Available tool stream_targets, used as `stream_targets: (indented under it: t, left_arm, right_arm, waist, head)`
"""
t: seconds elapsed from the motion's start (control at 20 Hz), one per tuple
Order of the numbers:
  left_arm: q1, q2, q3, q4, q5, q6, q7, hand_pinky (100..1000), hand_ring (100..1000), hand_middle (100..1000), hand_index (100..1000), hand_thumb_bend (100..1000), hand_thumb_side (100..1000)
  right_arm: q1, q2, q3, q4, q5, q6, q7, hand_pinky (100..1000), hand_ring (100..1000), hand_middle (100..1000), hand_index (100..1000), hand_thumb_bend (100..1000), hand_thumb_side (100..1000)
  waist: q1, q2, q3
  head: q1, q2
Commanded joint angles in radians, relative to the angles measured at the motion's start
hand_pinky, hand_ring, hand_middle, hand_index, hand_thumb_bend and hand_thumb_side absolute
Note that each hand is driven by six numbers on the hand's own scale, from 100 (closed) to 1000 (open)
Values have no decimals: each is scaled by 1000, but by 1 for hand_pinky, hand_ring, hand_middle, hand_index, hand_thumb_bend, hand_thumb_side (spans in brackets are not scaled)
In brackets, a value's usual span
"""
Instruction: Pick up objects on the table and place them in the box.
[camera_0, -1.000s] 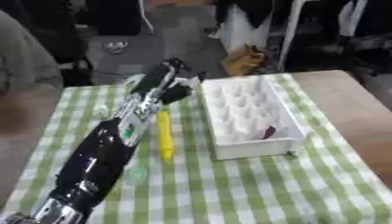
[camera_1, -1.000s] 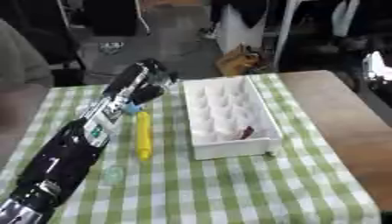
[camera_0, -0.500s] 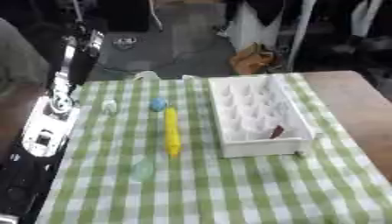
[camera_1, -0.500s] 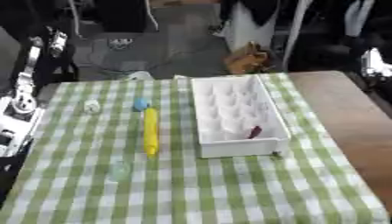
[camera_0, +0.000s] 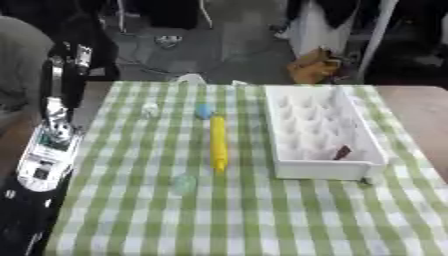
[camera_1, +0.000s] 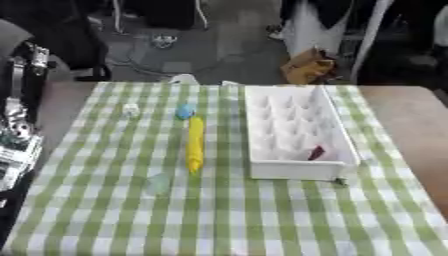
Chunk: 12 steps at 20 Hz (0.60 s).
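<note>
A white box (camera_0: 366, 150) with a moulded floor stands on the right part of the green checked cloth, and a small dark red thing (camera_0: 342, 152) lies in its near right corner. Left of the box lies a long yellow thing (camera_0: 217, 142), with a small blue thing (camera_0: 204, 111) at its far end. A small pale thing (camera_0: 150, 109) sits further left. A pale green thing (camera_0: 184, 184) lies nearer me. My left arm rises along the table's left edge, and its hand (camera_0: 68, 54) is held up beyond the far left corner, touching nothing.
A white thing (camera_0: 188, 78) sits at the table's far edge. A tiny dark thing (camera_0: 366, 181) lies by the box's near right corner. Bare wooden tabletop (camera_0: 420, 115) shows right of the cloth. Dark chairs and a brown bag (camera_0: 311, 65) stand on the floor beyond.
My left arm has swung from over the yellow thing and the box to the table's left edge. The things on the cloth have kept their places. The whole picture has shifted a little.
</note>
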Motion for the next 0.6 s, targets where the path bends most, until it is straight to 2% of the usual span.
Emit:
stream_targets:
  t: [0.05, 0.1, 0.2, 0.25, 0.3, 0.35, 0.4, 0.45, 0.5, 0.55, 0.6]
  left_arm:
    - [-8, 6, 5, -14, 22, -13, 32, 908, 867, 827, 846, 642, 1000]
    - [-9, 3, 5, -12, 30, -20, 40, 974, 913, 846, 847, 311, 1000]
    - [-9, -6, 4, -12, 54, -36, 61, 1000, 961, 878, 860, 162, 1000]
    - [-9, -9, 0, -10, 70, -44, 63, 1000, 961, 878, 860, 162, 1000]
    - [-9, -10, -3, -8, 86, -52, 62, 1000, 978, 896, 881, 272, 1000]
    - [-8, -12, -12, -10, 104, -64, 54, 1000, 976, 895, 886, 591, 1000]
    - [-7, -13, -16, -11, 121, -77, 42, 1000, 978, 898, 893, 673, 1000]
    - [-6, -12, -18, -11, 137, -90, 28, 1000, 979, 899, 895, 718, 1000]
    - [-6, -11, -17, -10, 153, -102, 13, 1000, 979, 899, 895, 718, 1000]
    - [-5, -11, -19, -9, 169, -112, -3, 1000, 972, 894, 895, 992, 1000]
    - [-5, -11, -22, -9, 186, -122, -19, 1000, 971, 893, 894, 1000, 1000]
  right_arm:
    - [-14, -30, -6, -4, 1, -4, 3, 725, 761, 776, 953, 165, 477]
    - [-14, -30, -6, -4, 1, -4, 3, 725, 761, 776, 953, 166, 477]
    - [-14, -30, -6, -4, 1, -4, 3, 725, 760, 775, 953, 166, 476]
    - [-15, -29, -7, -4, 1, -4, 3, 725, 760, 775, 953, 166, 476]
    - [-15, -29, -7, -4, 1, -4, 3, 725, 761, 775, 953, 166, 477]
    - [-15, -29, -6, -4, 1, -4, 3, 725, 760, 775, 953, 168, 476]
    - [-15, -29, -7, -4, 1, -4, 3, 725, 760, 775, 953, 168, 476]
    - [-16, -29, -7, -4, 1, -4, 3, 725, 760, 775, 953, 168, 476]
    - [-16, -29, -7, -4, 1, -4, 3, 725, 760, 775, 953, 168, 476]
    - [-16, -29, -7, -4, 1, -4, 3, 725, 760, 775, 953, 170, 475]
    - [-16, -29, -7, -4, 1, -5, 3, 725, 760, 775, 953, 170, 475]
  waist:
    - [-14, 4, -2]
    - [-14, 4, -2]
    - [-15, 4, -2]
    - [-15, 4, -2]
    - [-14, 4, -3]
    - [-14, 4, -3]
    - [-14, 5, -4]
    - [-14, 5, -4]
    - [-14, 5, -4]
    - [-14, 5, -4]
    - [-14, 5, -4]
  head:
    - [4, 3]
    - [3, 3]
    - [4, 3]
    - [4, 2]
    - [3, 2]
    - [4, 1]
    - [3, 0]
    - [3, 0]
    - [2, 0]
    - [2, -1]
    - [2, -1]
